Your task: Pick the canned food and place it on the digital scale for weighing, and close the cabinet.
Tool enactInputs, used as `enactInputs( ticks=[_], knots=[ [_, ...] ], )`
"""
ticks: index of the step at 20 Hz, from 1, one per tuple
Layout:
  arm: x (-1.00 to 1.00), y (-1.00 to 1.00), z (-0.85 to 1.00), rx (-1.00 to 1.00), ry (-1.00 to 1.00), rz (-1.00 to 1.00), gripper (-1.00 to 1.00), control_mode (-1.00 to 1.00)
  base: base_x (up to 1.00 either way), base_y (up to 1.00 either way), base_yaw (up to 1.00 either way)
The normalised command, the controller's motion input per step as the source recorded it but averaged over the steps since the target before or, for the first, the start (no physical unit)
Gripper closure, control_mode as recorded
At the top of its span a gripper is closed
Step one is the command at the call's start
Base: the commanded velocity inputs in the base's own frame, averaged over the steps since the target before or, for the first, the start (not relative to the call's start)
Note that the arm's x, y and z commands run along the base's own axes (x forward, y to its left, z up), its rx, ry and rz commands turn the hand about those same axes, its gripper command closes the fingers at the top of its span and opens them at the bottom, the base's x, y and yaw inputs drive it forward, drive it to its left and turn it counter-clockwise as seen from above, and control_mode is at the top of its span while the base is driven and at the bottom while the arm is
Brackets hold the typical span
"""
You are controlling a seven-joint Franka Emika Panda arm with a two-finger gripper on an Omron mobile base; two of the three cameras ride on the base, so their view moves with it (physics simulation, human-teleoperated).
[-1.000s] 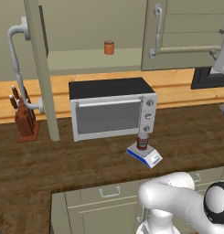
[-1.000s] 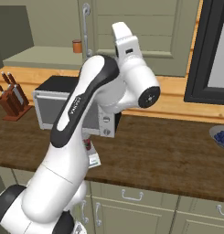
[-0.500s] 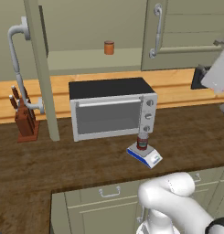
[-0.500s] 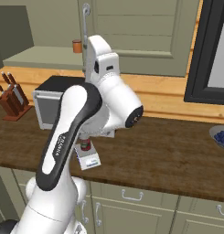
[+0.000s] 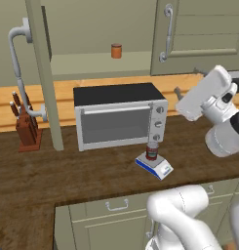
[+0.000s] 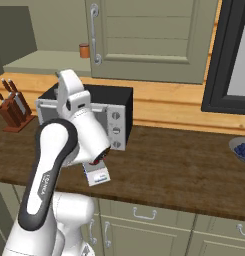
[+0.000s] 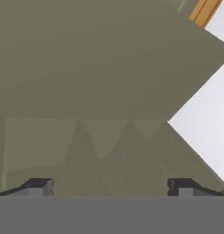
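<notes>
Dark red canned food (image 5: 151, 151) stands upright on the digital scale (image 5: 155, 166), at 5 o'clock of the toaster oven (image 5: 120, 115). Gripper (image 7: 111, 186) spread wide, empty, facing olive cabinet (image 7: 95, 68) panel.

Glossy white rounded arm (image 6: 49, 170), dark grey joints, lettering down one link

The arm (image 6: 89, 135) leaves the digital scale (image 6: 97, 176) in plain view
</notes>
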Motion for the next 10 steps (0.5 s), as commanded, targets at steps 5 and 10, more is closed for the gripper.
enactInputs(
  ticks=[5,10],
  knots=[
    [-0.27,1.00,-0.14,0.00,-0.17,0.00,-1.00,-1.00,0.00,0.00,0.00],
    [-0.13,0.99,-0.28,-0.05,-0.13,0.00,-1.00,-1.00,0.00,0.00,0.00]
  ],
)
